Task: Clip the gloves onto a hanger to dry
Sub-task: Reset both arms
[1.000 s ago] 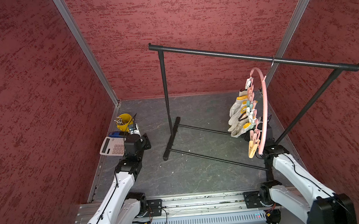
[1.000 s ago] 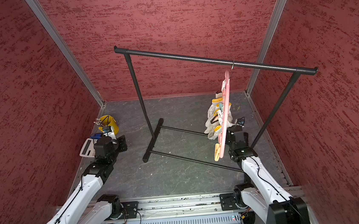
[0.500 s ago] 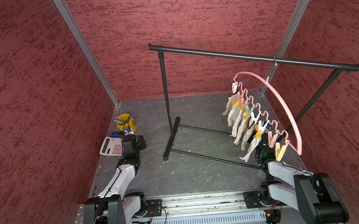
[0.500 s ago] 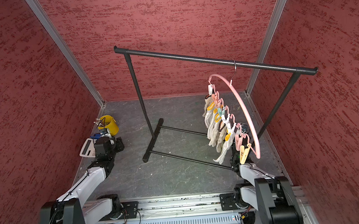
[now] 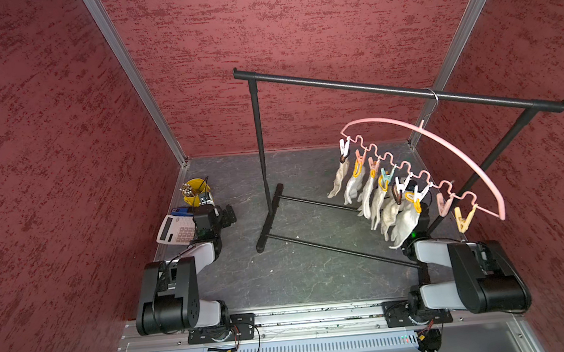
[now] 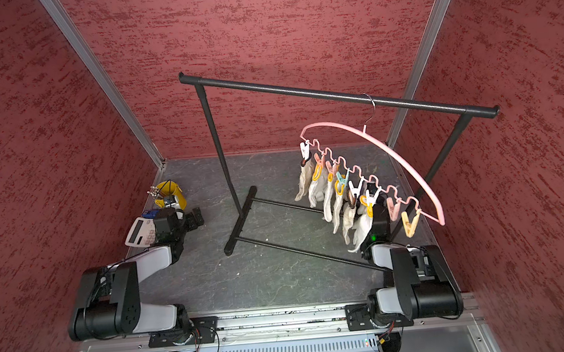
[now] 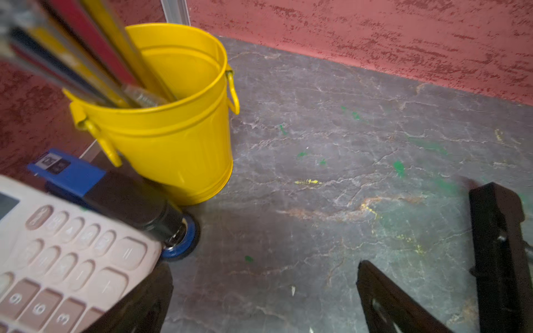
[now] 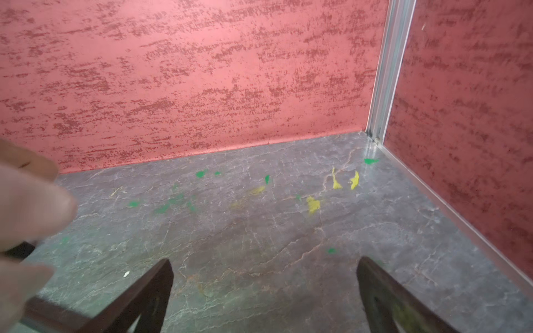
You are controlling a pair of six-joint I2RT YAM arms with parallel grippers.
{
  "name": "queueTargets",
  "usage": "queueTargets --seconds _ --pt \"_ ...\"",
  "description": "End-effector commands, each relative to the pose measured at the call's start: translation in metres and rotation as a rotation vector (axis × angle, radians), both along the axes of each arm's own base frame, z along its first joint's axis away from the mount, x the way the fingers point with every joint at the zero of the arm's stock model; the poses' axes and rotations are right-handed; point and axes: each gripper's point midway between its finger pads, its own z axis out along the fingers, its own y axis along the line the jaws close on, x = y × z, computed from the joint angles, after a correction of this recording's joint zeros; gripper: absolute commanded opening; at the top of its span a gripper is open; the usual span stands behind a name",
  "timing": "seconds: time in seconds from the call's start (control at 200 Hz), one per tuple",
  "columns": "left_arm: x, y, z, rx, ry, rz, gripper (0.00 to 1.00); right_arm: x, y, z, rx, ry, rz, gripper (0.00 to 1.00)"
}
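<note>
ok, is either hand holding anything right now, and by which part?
Nothing is held. The left hand and the right hand are both open with nothing between the fingers. The gloves hang clipped to the hanger.

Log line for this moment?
gloves: clipped on hanger | left gripper: open, empty | right gripper: open, empty

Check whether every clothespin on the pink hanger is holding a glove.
No, in a top view the pink clothespin and the yellow clothespin at one end of the hanger hang with no glove.
</note>
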Motion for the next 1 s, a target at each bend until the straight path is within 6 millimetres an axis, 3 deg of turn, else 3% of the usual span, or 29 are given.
queueTargets --seconds 0.0,0.095,0.155,0.245,0.536,0.997 --pt "0.019 -0.009 0.016 0.009 -0.041 -0.071 1.00 -0.008 -0.009 0.023 -0.076 -0.123 -0.035 0.99" --pt "0.022 -0.023 0.016 -0.004 -0.046 -0.150 1.00 -0.001 -0.008 0.016 -0.062 -0.121 -0.016 0.99" --pt "0.022 -0.035 0.017 -0.009 -0.058 -0.212 1.00 0.005 -0.011 0.000 -0.057 -0.083 -0.031 0.99" --pt "0.024 -0.049 0.020 0.015 -0.125 -0.267 1.00 0.004 -0.013 -0.002 -0.052 -0.081 -0.035 0.99" --pt "0.028 -0.041 0.019 0.021 -0.116 -0.220 1.00 0.004 -0.013 -0.003 -0.055 -0.081 -0.036 0.99" --pt "0.015 -0.037 0.020 0.005 -0.187 -0.209 1.00 0.003 -0.013 -0.003 -0.054 -0.084 -0.036 0.99"
